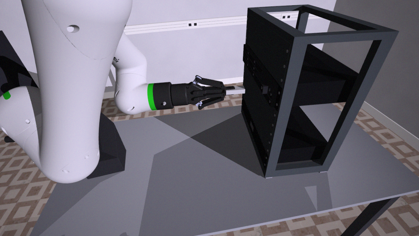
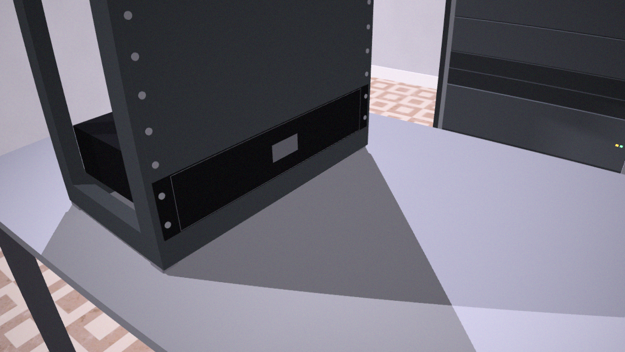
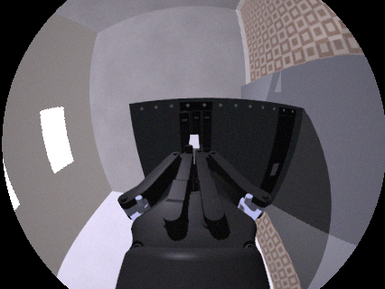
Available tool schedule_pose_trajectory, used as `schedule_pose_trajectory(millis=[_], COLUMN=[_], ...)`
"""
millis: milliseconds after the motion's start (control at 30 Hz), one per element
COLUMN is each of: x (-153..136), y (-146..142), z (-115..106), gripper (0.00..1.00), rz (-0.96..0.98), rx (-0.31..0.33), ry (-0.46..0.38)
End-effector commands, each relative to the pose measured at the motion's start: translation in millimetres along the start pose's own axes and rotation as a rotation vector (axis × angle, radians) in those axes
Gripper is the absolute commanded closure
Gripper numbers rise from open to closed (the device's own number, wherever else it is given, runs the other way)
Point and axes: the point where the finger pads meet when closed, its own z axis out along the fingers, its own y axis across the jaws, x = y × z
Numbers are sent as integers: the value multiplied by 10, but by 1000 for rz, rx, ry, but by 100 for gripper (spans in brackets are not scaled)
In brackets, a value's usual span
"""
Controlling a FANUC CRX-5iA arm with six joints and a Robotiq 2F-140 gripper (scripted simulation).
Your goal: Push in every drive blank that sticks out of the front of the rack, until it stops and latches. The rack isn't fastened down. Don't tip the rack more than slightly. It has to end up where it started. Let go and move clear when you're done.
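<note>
The black rack (image 1: 301, 58) (image 2: 262, 194) (image 3: 244, 131) stands upright on the table. A dark drive blank (image 1: 264, 89) sticks out of the drive bay in its front in the top view. Several narrow blanks (image 3: 206, 124) show side by side in the wrist view; how far each one stands out is hard to tell there. My gripper (image 1: 225, 91) (image 3: 194, 141) is shut, pointing level at the rack front. A pale bar (image 1: 235, 91) (image 3: 193, 141) extends ahead of the fingertips. In the top view the bar's end is apart from the protruding blank. The fingers hide part of the bay in the wrist view.
The rack rests on the grey table (image 1: 187, 187) (image 2: 306, 323), with table edges behind and beside it. A lower black unit (image 2: 218, 183) with a grey label fills the rack's bottom. A larger dark cabinet (image 2: 524, 104) stands beyond the table. The wall is behind the arm.
</note>
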Motion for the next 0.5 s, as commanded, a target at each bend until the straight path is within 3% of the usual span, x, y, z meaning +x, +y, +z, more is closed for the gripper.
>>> schedule_pose_trajectory(millis=[0,233,467], x=[-2,-2,-2], y=[-176,-235,-235], z=[-5,6,342], gripper=[90,90,90], rz=[1,1,1], rx=[1,1,1], ry=[0,0,0])
